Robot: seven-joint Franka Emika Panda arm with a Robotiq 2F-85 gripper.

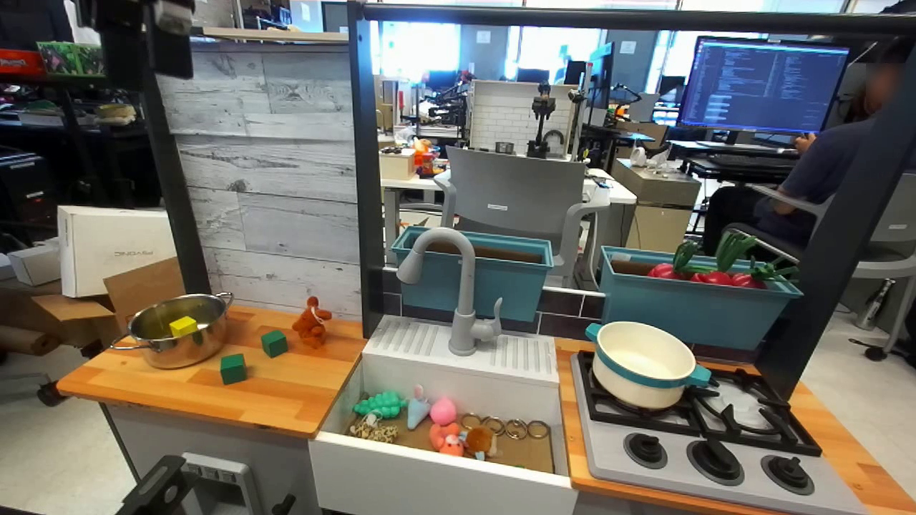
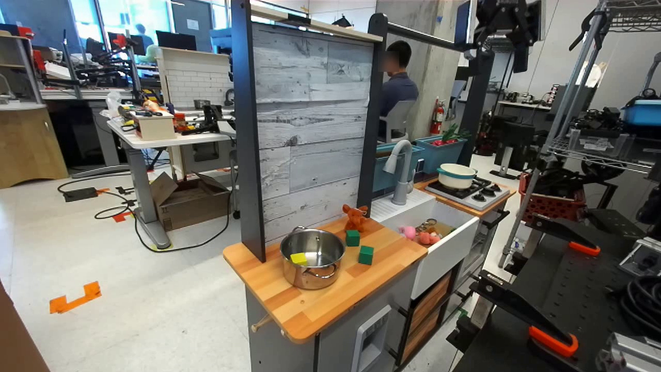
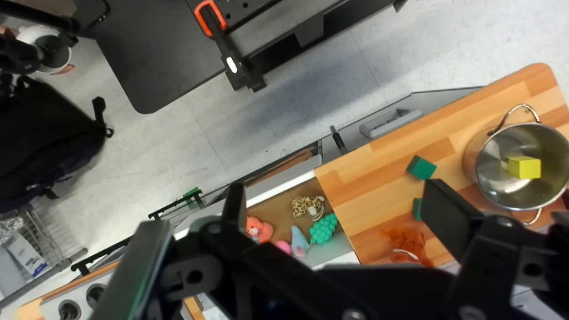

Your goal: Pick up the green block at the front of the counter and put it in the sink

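The green block (image 1: 232, 368) lies near the front edge of the wooden counter (image 1: 286, 400); it also shows in an exterior view (image 2: 366, 255) and in the wrist view (image 3: 421, 167). Another green block (image 1: 274, 343) sits behind it, partly hidden by a finger in the wrist view (image 3: 417, 209). The white sink (image 1: 444, 476) adjoins the counter and holds several soft toys and rings. My gripper (image 3: 335, 195) is open and empty, high above the counter and sink. It shows at the top of both exterior views, dark and partly cut off (image 1: 147, 54).
A metal pot (image 1: 179, 350) with a yellow block (image 1: 183, 327) stands beside the blocks. An orange plush toy (image 1: 311, 325) sits behind them. A grey faucet (image 1: 465, 286) rises behind the sink. A dark post (image 1: 368, 179) and panel (image 1: 272, 172) stand behind the counter. A cream pot (image 1: 640, 372) sits on the stove.
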